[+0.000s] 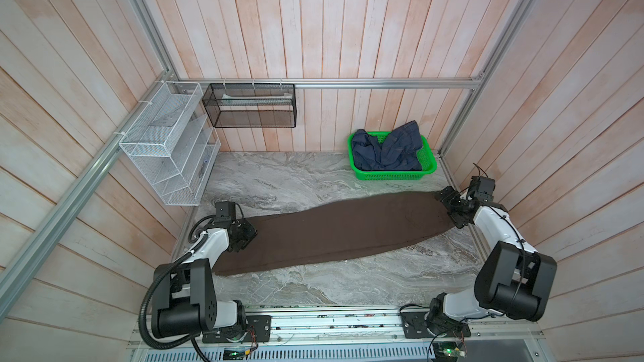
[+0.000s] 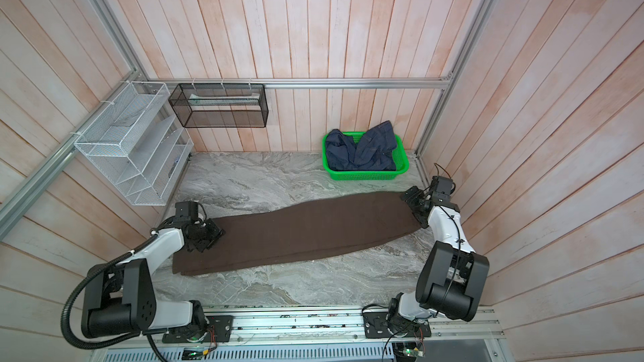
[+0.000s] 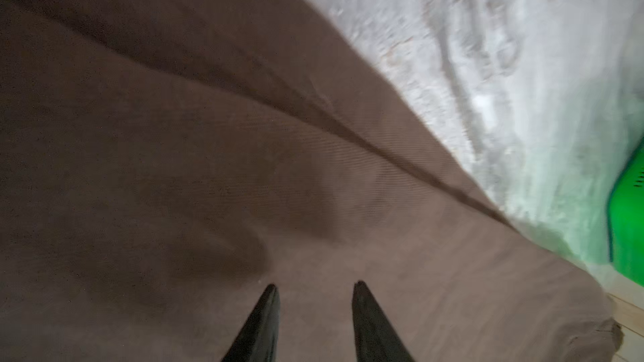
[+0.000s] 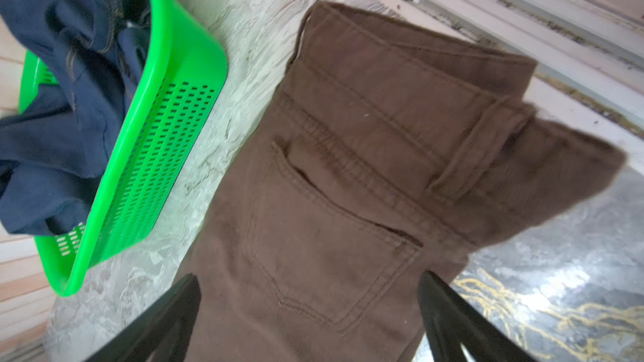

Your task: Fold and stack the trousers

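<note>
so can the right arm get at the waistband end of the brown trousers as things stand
Probably yes. The right gripper hangs open over the waistband end of the trousers, nothing lies on it, and the green basket sits apart from the cloth.

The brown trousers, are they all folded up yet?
Not yet. Done: the trousers lie flat, one leg laid over the other. In hand: the left fingers hover over the leg ends and the right fingers over the waist, both open, gripping nothing. To do: folding them shorter and stacking them.

Chocolate-brown trousers [image 1: 331, 235], green basket [image 1: 390, 175], navy denim [image 1: 383, 154], grey marbled tabletop [image 1: 278, 182]
</note>
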Motion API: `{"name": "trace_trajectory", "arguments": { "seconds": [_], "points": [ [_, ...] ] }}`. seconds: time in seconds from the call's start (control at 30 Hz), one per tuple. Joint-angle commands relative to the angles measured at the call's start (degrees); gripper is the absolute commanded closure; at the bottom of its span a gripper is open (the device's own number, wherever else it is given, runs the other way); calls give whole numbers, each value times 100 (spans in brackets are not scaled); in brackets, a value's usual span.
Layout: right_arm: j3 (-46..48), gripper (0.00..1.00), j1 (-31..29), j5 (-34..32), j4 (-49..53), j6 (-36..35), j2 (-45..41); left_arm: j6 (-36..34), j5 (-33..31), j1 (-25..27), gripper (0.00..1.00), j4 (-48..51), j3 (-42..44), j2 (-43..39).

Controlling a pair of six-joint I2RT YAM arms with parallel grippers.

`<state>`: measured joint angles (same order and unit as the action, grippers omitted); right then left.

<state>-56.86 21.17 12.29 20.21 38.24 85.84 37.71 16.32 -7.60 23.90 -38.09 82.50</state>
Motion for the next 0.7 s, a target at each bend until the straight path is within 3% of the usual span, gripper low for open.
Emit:
{"name": "trace_trajectory", "arguments": {
  "seconds": [0.0,0.3,0.53,0.67],
  "points": [
    [-71,2,251,148,-421,241,420,-108,-4,-78,64,-276,139,492],
    [50,2,923,197,-741,176,1256,-477,-91,-486,65,-346,47,1048],
    [146,2,957,85,-377,92,520,-693,-38,-585,64,-171,-132,1054],
    [-25,2,502,-126,4,-62,-187,-696,209,-532,57,-37,-294,689]
  ]
}}
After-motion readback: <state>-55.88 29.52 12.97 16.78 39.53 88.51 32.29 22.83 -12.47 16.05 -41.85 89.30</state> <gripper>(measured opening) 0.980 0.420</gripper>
